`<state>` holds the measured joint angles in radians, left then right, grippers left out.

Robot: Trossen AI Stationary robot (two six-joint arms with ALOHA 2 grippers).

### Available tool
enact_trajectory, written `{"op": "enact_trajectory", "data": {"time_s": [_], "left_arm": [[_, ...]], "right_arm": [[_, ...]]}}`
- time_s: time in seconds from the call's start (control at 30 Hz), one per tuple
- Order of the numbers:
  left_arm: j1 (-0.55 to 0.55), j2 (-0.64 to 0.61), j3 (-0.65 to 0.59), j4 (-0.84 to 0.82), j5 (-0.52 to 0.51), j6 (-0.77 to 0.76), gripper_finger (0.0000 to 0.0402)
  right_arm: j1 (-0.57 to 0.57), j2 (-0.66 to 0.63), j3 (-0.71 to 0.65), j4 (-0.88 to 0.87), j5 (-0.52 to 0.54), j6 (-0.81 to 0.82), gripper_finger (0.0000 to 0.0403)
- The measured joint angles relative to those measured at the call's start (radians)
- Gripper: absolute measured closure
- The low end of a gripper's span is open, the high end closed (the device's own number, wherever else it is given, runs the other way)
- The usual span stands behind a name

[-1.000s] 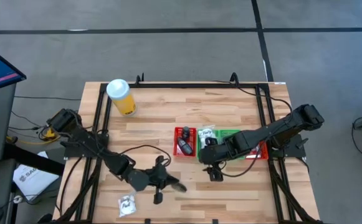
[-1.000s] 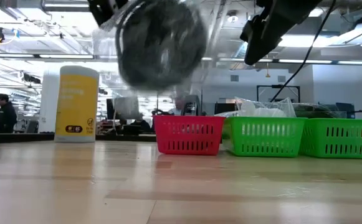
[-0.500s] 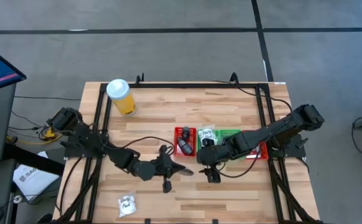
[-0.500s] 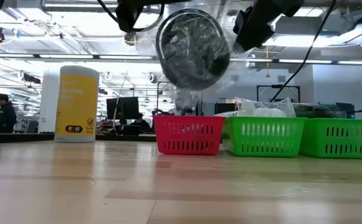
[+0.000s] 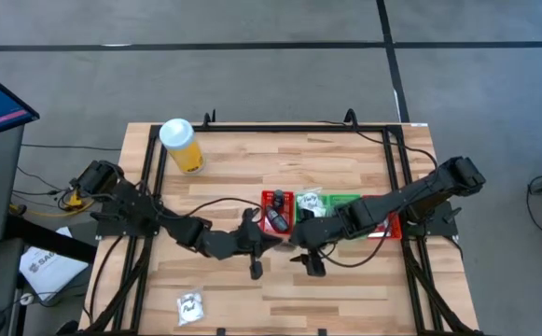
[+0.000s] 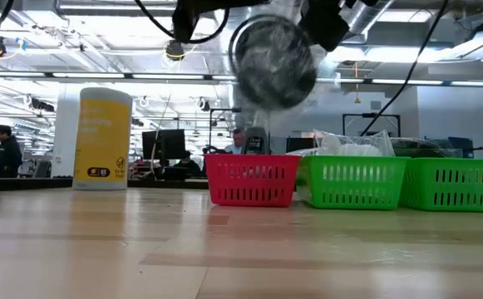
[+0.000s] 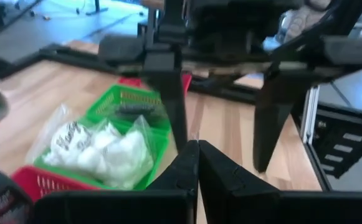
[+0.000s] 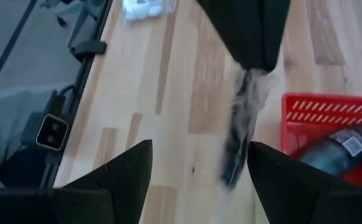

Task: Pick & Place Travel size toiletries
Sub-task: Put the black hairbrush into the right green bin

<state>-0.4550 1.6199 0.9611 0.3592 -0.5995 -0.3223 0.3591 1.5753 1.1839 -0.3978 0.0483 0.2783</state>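
The left gripper (image 5: 272, 239), pinched shut on a clear bag of black round pieces (image 6: 274, 60), hangs it in the air just beside the red tray (image 5: 277, 213) at frame centre, probably for a handover or drop. The right gripper (image 8: 193, 163) faces it, spread wide, both arms stretched high over the counter (image 5: 233, 177).

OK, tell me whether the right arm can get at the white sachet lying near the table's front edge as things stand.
Probably not easily. The sachet lies at the front left, and the left gripper, shut on a clear bag of black pieces, sits between it and the open right gripper. The left arm is nearer.
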Motion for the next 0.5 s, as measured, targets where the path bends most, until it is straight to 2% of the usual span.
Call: {"op": "enact_trajectory", "data": {"time_s": [0.3, 0.5], "left_arm": [[0.031, 0.000, 0.000, 0.113, 0.000, 0.087, 0.0401], [0.052, -0.012, 0.001, 0.122, 0.000, 0.113, 0.0401]], "right_arm": [[-0.011, 0.000, 0.000, 0.059, 0.001, -0.024, 0.0164], [-0.022, 0.000, 0.000, 0.060, 0.003, -0.027, 0.0232]]}}
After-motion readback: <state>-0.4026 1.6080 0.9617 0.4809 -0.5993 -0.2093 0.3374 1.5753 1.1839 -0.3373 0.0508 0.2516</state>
